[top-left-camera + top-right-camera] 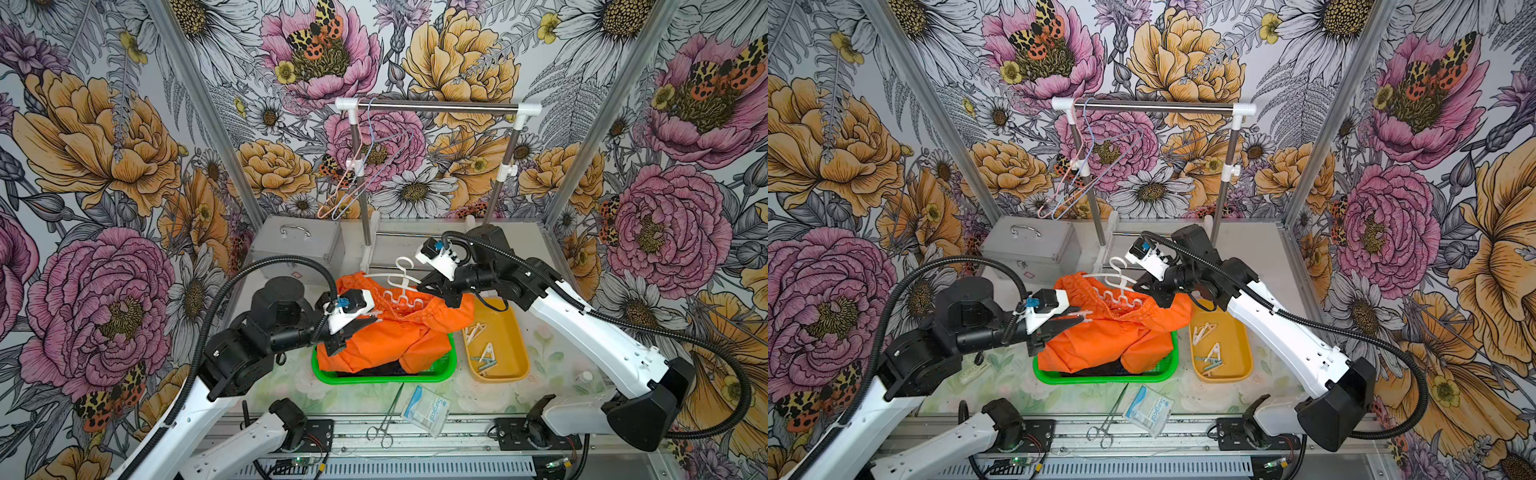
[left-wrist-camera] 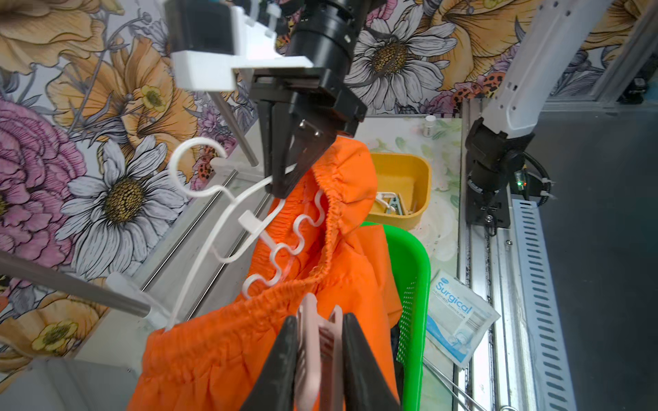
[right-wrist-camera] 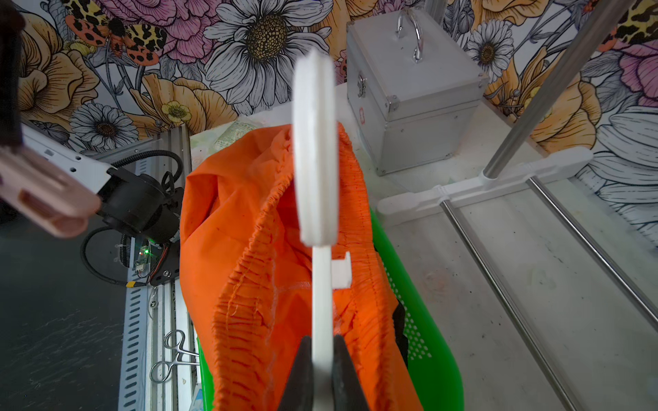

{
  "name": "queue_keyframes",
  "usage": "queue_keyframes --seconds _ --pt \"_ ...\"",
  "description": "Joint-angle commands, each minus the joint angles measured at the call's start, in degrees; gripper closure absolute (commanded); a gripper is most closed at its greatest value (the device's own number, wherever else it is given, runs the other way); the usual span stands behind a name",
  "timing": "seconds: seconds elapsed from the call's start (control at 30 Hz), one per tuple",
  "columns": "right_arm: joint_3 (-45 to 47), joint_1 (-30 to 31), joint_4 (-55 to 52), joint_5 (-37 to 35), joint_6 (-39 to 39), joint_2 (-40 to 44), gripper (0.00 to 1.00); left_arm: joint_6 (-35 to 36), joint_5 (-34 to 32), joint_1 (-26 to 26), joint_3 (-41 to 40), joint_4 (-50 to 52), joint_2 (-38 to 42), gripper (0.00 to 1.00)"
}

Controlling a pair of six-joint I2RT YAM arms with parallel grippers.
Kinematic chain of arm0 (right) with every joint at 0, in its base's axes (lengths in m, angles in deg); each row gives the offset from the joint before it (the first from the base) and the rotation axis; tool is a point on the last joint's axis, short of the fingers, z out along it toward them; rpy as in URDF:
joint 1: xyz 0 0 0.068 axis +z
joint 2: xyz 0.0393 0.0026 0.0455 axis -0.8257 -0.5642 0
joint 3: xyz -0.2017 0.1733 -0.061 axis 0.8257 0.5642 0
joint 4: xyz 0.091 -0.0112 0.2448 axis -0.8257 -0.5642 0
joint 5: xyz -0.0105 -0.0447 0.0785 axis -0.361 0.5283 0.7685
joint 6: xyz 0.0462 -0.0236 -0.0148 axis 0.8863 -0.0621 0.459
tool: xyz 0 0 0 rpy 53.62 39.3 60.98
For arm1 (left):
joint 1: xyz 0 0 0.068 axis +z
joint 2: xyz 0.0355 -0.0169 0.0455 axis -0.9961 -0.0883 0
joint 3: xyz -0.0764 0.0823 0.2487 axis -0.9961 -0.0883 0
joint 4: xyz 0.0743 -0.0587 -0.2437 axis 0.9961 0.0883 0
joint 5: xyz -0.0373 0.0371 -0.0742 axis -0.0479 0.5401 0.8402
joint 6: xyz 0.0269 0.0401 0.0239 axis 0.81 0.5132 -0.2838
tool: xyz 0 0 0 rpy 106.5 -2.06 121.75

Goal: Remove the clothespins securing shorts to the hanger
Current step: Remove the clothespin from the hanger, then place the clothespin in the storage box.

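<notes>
Bright orange shorts [image 1: 399,332] [image 2: 249,338] lie draped over a green basket [image 1: 451,368], with dark fabric [image 1: 386,369] beneath. A white plastic hanger [image 1: 403,282] [image 3: 315,142] rests in the waistband. My right gripper [image 1: 430,286] [image 3: 322,343] is shut on the hanger's arm. At the shorts' left side, my left gripper [image 1: 370,321] [image 2: 320,320] is shut on a pale pink clothespin [image 2: 318,356]. In the right wrist view that clothespin [image 3: 46,199] sticks out clear of the fabric. Several more clothespins [image 1: 486,353] lie in a yellow tray [image 1: 519,353].
Steel forceps [image 1: 388,419] and a surgical packet [image 1: 426,409] lie near the front edge. A metal case [image 1: 297,245] stands at the back left. To the right of it is a clothes rack [image 1: 436,107] with wire hangers [image 1: 357,178]. A small bottle [image 1: 586,377] stands under the right arm.
</notes>
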Motion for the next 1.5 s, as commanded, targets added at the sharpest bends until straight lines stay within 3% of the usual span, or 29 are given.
queue_keyframes --seconds 0.0,0.27,0.43,0.63,1.17,1.47 --pt "-2.63 -0.68 1.9 -0.87 2.5 -0.44 1.0 -1.65 -8.69 -8.39 -5.35 -15.24 -2.23 1.0" --pt "-3.4 -1.29 2.79 0.56 4.18 -2.32 1.0 -4.14 -11.6 -19.68 -22.18 -51.95 -9.46 1.0" --pt "-4.37 -1.86 2.79 0.57 4.83 -3.45 1.0 0.18 -19.05 -25.84 -22.25 -59.71 -20.24 1.0" --pt "-5.26 -2.77 2.79 2.09 5.46 -5.12 1.0 1.55 -20.32 -29.46 -20.35 -68.72 -32.53 1.0" --pt "-5.28 -4.26 3.03 5.16 5.29 -5.95 1.0 4.55 -26.68 -31.63 -6.16 -66.26 -56.07 1.0" --pt "-4.83 -4.62 3.05 5.84 4.98 -6.29 1.0 1.67 -23.15 -28.61 -0.54 -61.9 -62.98 0.97"
